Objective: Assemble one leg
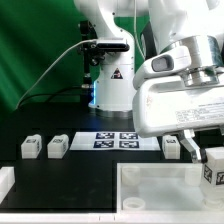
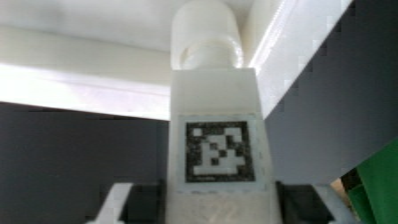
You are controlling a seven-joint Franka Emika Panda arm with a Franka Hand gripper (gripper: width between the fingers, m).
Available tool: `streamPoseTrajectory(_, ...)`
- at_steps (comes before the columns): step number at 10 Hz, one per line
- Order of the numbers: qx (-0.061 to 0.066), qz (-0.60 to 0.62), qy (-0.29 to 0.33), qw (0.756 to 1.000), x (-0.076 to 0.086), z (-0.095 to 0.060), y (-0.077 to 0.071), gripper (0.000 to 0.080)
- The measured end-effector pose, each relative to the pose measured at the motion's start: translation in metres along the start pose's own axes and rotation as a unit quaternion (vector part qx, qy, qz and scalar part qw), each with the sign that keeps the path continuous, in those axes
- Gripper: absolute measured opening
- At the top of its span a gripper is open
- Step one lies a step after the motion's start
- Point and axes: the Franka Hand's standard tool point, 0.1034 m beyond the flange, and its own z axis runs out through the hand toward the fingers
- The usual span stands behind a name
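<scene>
Your gripper (image 2: 210,205) clamps the leg (image 2: 217,110) between both fingers; it hangs above the white tray (image 1: 150,172), at the exterior view's right.

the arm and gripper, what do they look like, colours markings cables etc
The arm is glossy white in rounded segments, with a black band at a joint. Its base column carries a triangular warning sticker and a bluish glow low down; a black cable runs to it. The gripper has a boxy white body with faint print too small to read, and dark fingertips.
</scene>
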Motion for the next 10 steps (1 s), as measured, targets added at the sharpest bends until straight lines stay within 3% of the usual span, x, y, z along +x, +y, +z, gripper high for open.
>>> streamPoseTrajectory(4, -0.007, 0.001, 0.024, 1.000, -0.0031, 0.0071, 0.0007, 0.0293)
streamPoseTrajectory(8, -0.005, 0.002, 0.014, 1.000, -0.0057, 0.0087, -0.0002, 0.0293)
streamPoseTrajectory(10, -0.004, 0.003, 0.013, 1.000, -0.0066, 0.0091, -0.0003, 0.0529)
